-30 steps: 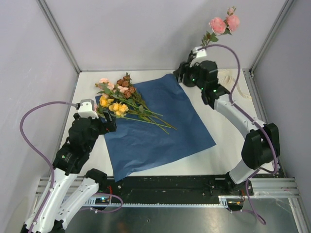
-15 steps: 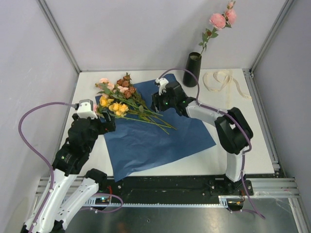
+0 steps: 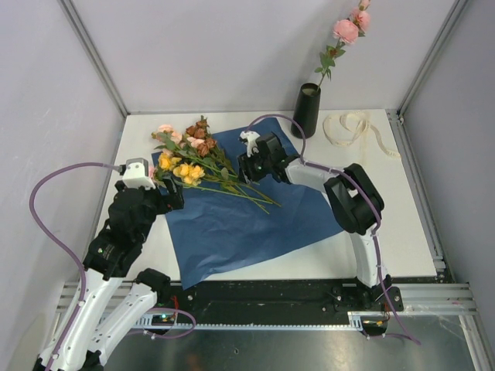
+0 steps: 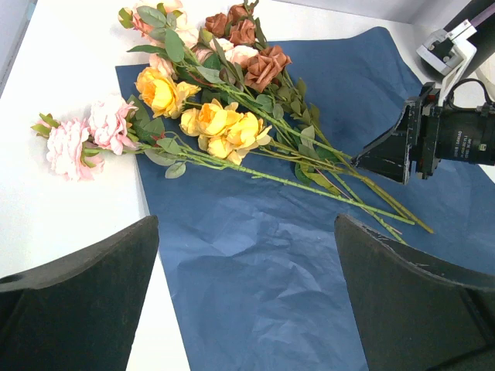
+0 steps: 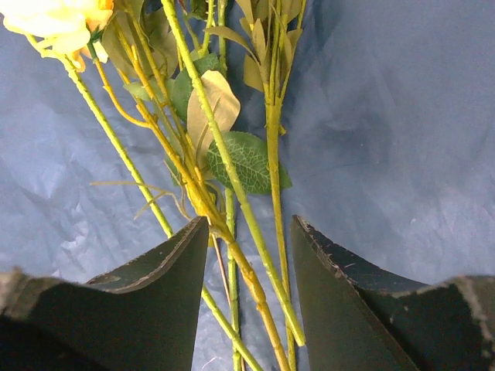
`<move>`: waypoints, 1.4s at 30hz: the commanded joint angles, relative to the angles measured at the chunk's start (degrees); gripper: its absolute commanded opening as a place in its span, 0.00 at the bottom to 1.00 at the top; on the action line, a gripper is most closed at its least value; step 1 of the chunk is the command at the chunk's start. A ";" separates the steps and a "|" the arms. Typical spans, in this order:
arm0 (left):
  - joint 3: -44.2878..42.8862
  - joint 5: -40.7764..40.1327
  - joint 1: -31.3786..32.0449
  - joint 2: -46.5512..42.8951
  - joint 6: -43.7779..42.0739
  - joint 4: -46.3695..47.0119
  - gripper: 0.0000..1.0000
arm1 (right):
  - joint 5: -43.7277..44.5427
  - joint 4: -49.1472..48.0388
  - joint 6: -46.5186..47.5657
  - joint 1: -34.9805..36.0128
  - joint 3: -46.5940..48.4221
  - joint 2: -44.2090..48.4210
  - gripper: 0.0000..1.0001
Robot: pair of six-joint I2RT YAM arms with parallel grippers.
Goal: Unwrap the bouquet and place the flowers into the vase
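Loose flowers (image 3: 193, 158) lie on the blue paper (image 3: 255, 224). Only the right wrist view shows the right gripper (image 5: 249, 224) spread astride their stems, not pinching them. Only the top view shows the whole vase (image 3: 306, 110) beyond the paper's far corner, holding a pink rose (image 3: 344, 31). The left gripper (image 4: 246, 232) gapes wide over the paper's left edge.

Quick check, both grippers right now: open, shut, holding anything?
Left gripper: open wide, empty, above the blue paper.
Right gripper: open, jaws on either side of the flower stems, not clamped on them.
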State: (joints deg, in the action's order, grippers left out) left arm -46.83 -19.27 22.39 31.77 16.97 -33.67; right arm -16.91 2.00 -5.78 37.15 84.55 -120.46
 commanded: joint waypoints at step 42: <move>-2.05 6.65 0.31 1.82 3.86 1.16 1.00 | -5.32 -17.54 -2.13 0.08 -5.96 11.71 0.00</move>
State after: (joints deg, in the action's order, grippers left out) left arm -46.83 -15.68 22.39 32.60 17.98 -33.67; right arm -19.68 -4.36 -5.50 37.34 81.14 -116.73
